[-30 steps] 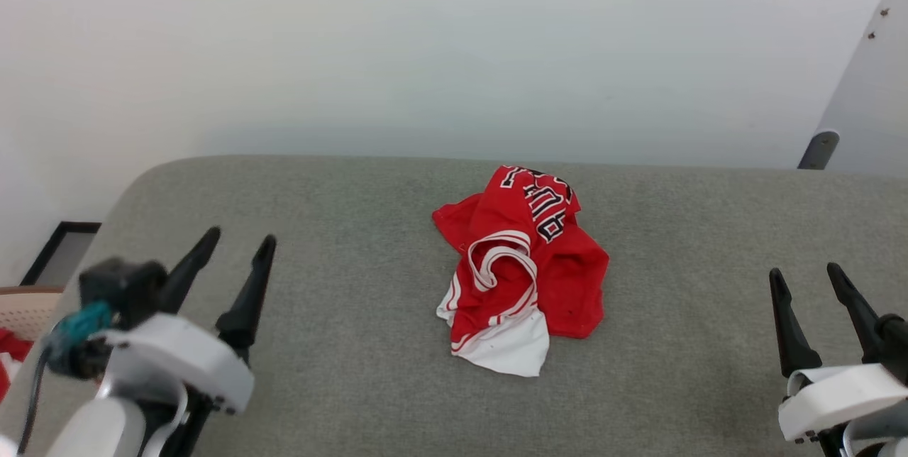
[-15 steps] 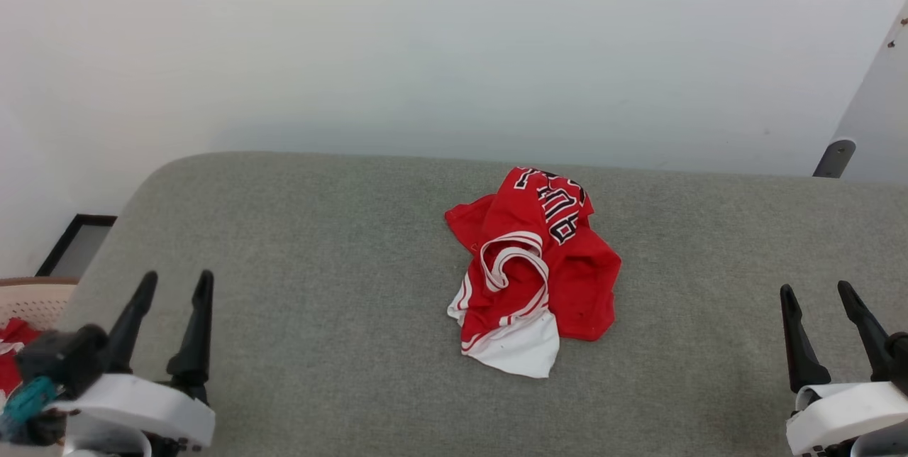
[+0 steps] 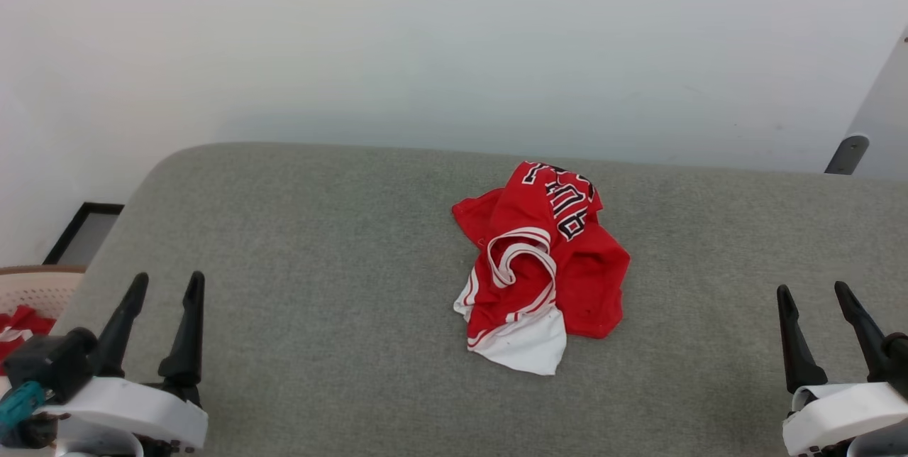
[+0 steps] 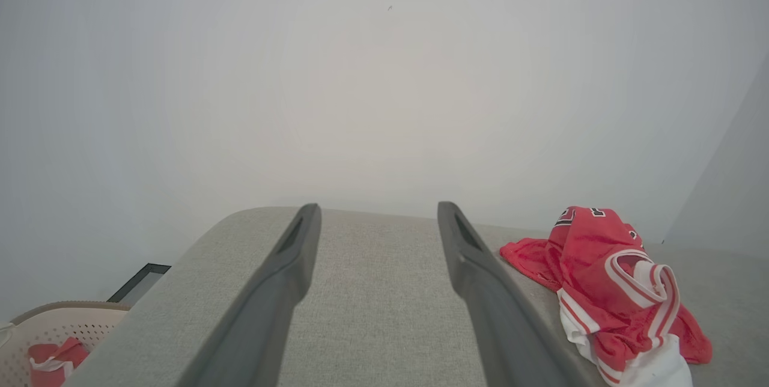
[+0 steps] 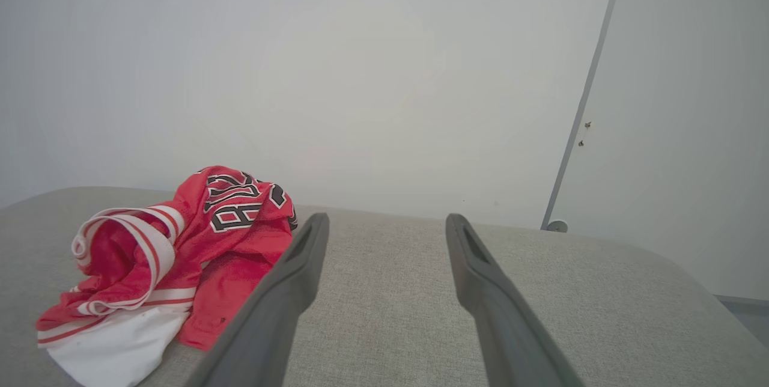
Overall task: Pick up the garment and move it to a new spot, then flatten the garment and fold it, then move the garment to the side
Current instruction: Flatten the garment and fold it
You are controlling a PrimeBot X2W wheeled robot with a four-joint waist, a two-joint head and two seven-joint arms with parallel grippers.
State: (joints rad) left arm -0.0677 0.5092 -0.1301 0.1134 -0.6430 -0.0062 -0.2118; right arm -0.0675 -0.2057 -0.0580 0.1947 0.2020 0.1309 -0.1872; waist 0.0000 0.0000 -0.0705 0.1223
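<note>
Both of your end effectors stand released and empty; the left end effector (image 3: 169, 278) sits low at the near left, the right end effector (image 3: 811, 288) low at the near right, fingers spread, neither touching cloth; between them, well apart from each, the garment (image 3: 546, 265) lies crumpled in a heap on the grey worktop (image 3: 319, 230); pinch only one loose layer and you'd likely drag the heap instead of lifting it; mind the basket (image 3: 32, 294) of red-white cloth beside your left arm; that bundle isn't your target.
</note>
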